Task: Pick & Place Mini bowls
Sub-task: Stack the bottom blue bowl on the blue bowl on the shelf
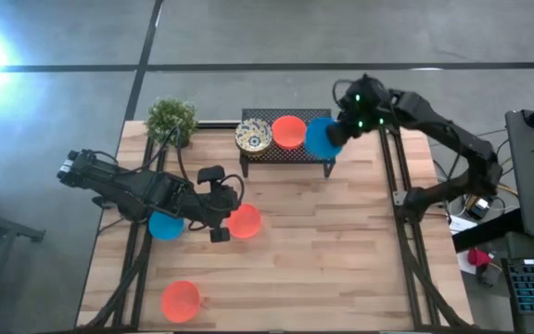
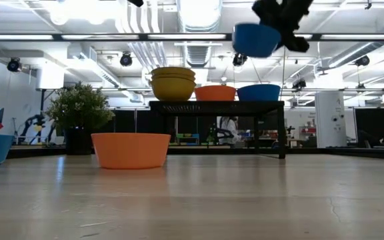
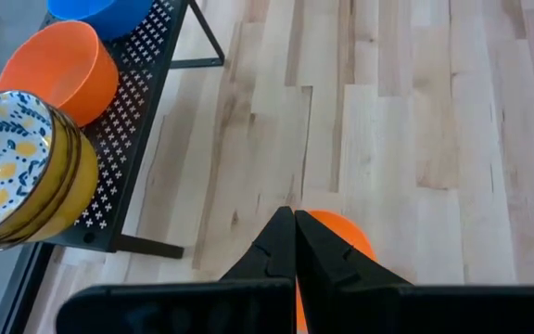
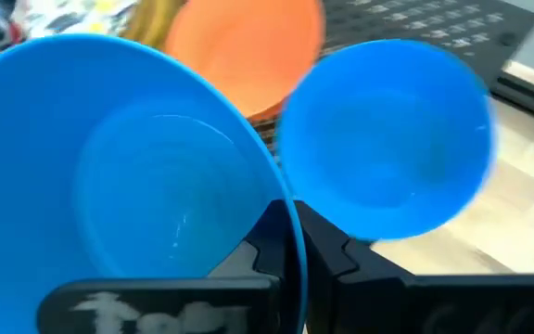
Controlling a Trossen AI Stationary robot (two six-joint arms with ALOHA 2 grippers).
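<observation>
The right arm reaches from the counter's right edge toward the far side, elbow bent, its wrist raised well above the surface. The right gripper (image 1: 339, 133) has its fingers (image 4: 281, 243) pressed together on the rim of a blue bowl (image 4: 128, 186). The left arm stretches high across the left half, and the left gripper (image 1: 222, 221) hangs with fingers (image 3: 281, 249) closed and empty.
</observation>
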